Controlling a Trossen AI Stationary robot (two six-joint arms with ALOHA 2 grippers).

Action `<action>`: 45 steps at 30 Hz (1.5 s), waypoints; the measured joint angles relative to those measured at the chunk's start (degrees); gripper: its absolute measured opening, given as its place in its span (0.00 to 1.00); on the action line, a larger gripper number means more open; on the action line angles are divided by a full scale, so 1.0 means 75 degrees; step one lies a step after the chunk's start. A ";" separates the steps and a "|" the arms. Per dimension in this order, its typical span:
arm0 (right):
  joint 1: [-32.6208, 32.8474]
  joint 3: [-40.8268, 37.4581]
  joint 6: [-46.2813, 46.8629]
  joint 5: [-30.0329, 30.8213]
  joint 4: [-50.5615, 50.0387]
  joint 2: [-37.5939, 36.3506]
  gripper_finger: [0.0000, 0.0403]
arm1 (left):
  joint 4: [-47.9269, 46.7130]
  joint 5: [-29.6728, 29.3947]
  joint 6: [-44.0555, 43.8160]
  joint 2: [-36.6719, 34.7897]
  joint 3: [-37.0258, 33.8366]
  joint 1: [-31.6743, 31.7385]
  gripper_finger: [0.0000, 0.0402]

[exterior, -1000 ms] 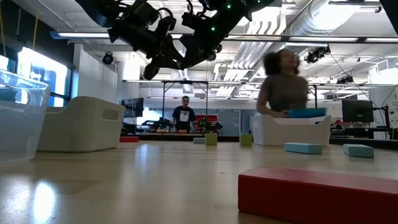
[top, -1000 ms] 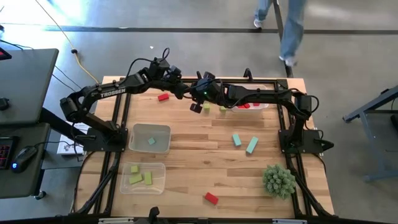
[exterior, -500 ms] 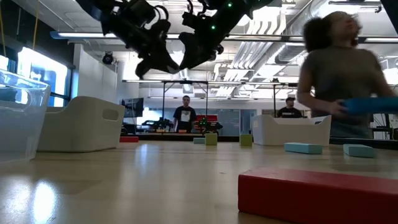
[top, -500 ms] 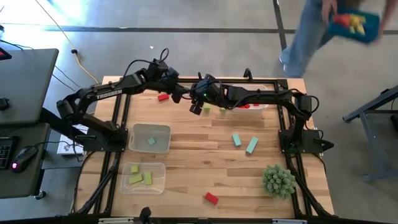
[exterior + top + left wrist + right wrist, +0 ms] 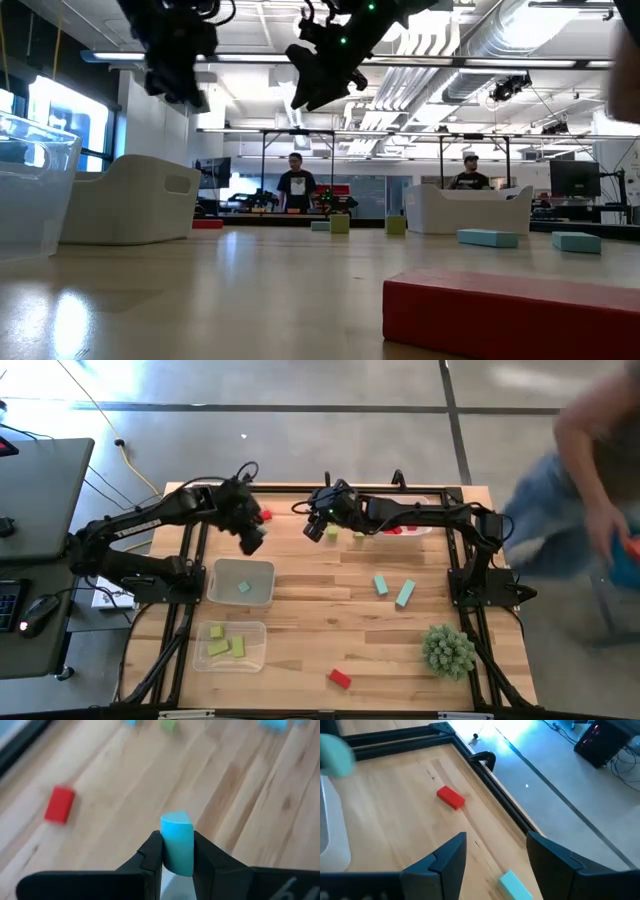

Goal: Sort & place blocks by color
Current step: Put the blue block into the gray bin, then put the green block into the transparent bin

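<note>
My left gripper (image 5: 252, 540) hangs above the table just beyond the far rim of a clear tray (image 5: 268, 598), shut on a teal block (image 5: 176, 832). That tray holds one teal block (image 5: 243, 587). My right gripper (image 5: 318, 530) stands open in the air near the far middle, with nothing between its fingers (image 5: 495, 855). On the table under it lie a teal block (image 5: 512, 885) and a yellow-green block (image 5: 331, 534). A red block (image 5: 264, 515) lies by the far edge. Two more teal blocks (image 5: 381, 585) lie right of centre. My left gripper pinches the teal block by two opposite sides (image 5: 167, 847) between its two fingers. The block's rounded-looking end (image 5: 176, 817) sticks out past the fingertips. The fingers slant down from the table's left. The block is lifted clear of the table.
A second clear tray (image 5: 256, 657) at the near left holds yellow-green blocks. A tray (image 5: 425, 530) at the far right holds red blocks. A red block (image 5: 340, 679) lies near the front edge, beside a spiky green plant ball (image 5: 447, 650). A person moves past the table's right side.
My left gripper has drawn away from my right gripper, going toward the table's left and near side as far as the clear tray, and has tipped downward, carrying the teal block with it. My right arm has stayed in place.
</note>
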 joint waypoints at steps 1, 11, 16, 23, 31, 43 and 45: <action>-0.0041 0.0000 0.0000 -0.0054 -0.0001 0.0000 0.48 | -0.0298 -0.0072 0.0053 -0.0030 0.0000 -0.0078 0.12; -0.0741 0.0000 0.0803 -0.1637 -0.0518 0.0000 0.48 | -0.1212 -0.0075 -0.0133 -0.0072 -0.1030 -0.1001 0.12; -0.0873 0.0000 0.0804 -0.1768 -0.0997 0.0000 0.48 | -0.0963 -0.0077 -0.0512 -0.0069 -0.1678 -0.1430 0.12; -0.0995 0.0000 0.0748 -0.2090 -0.1220 0.0000 0.48 | -0.0669 -0.0080 -0.0761 -0.0034 -0.2101 -0.1667 0.19; -0.1286 0.0000 0.0741 -0.2598 -0.1607 0.0000 0.48 | -0.0664 0.0242 -0.0936 -0.0028 -0.2119 -0.1682 0.26; -0.1721 0.0000 -0.0131 -0.3452 -0.2063 0.0000 0.48 | -0.0597 0.0418 -0.1146 -0.0048 -0.1937 -0.1603 0.32; -0.1826 0.0000 -0.0327 -0.3695 -0.2063 0.0000 0.48 | -0.0602 0.0407 -0.1142 -0.0112 -0.1747 -0.1603 0.32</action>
